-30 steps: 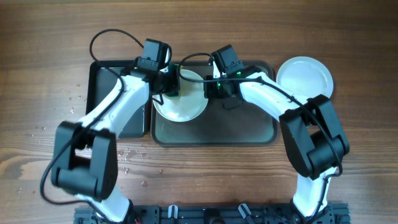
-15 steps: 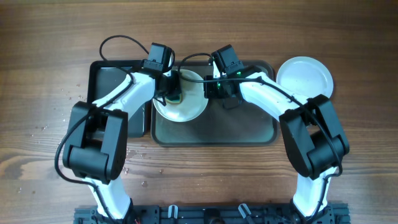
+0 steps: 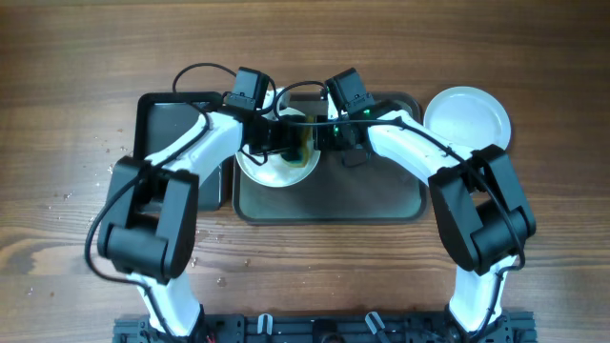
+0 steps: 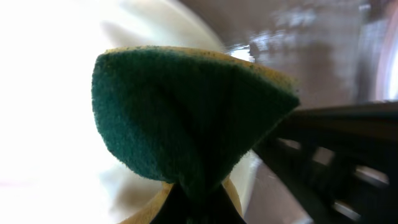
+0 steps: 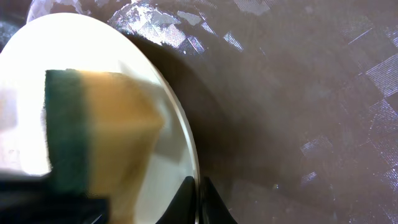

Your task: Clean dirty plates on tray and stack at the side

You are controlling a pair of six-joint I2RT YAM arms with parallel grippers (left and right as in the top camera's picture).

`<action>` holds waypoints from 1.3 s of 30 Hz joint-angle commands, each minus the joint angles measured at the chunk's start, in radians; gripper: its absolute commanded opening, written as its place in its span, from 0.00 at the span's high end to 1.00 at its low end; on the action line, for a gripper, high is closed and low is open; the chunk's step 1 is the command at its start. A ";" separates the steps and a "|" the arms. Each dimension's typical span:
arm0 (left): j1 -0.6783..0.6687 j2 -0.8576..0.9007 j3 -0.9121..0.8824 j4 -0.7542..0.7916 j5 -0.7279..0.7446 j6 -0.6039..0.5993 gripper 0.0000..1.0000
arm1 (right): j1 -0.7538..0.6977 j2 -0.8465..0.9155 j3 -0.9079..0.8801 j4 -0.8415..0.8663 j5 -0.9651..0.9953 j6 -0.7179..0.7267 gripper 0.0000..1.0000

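A white plate (image 3: 272,170) stands tilted over the left part of the dark grey-green tray (image 3: 362,195). My right gripper (image 3: 321,136) is shut on its right rim; the rim shows pinched between the fingers in the right wrist view (image 5: 194,190). My left gripper (image 3: 286,141) is shut on a green-and-yellow sponge (image 3: 299,151) pressed against the plate's face. The sponge fills the left wrist view (image 4: 186,118) and shows in the right wrist view (image 5: 93,130). A second white plate (image 3: 466,118) lies on the table right of the tray.
A narrower black glossy tray (image 3: 170,133) lies left of the grey-green tray, under my left arm. Water drops (image 3: 195,238) dot the wooden table in front of it. The tray's right part is bare and wet-looking (image 5: 298,93).
My left gripper has carried the sponge rightward across the plate, from its left side to near its right rim. My right gripper and the plate have stayed put.
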 commanded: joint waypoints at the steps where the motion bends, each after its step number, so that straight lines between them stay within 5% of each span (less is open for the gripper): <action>1: 0.032 -0.164 0.001 -0.002 0.013 0.019 0.96 | 0.009 0.010 -0.003 0.007 -0.025 0.000 0.95; 17: 0.151 -0.301 0.000 -0.180 -0.586 -0.024 0.93 | 0.009 0.010 -0.003 0.007 -0.024 0.000 0.95; 28: 0.428 -0.301 0.000 -0.323 -0.537 0.022 0.96 | 0.009 0.010 -0.003 0.007 0.021 0.003 0.87; 35: 0.468 -0.298 -0.018 -0.320 -0.528 0.204 0.96 | 0.009 0.011 -0.003 0.007 0.032 0.003 0.86; 39: 0.467 -0.294 -0.084 -0.219 -0.527 0.206 0.96 | 0.011 0.011 -0.003 0.007 0.032 0.003 0.86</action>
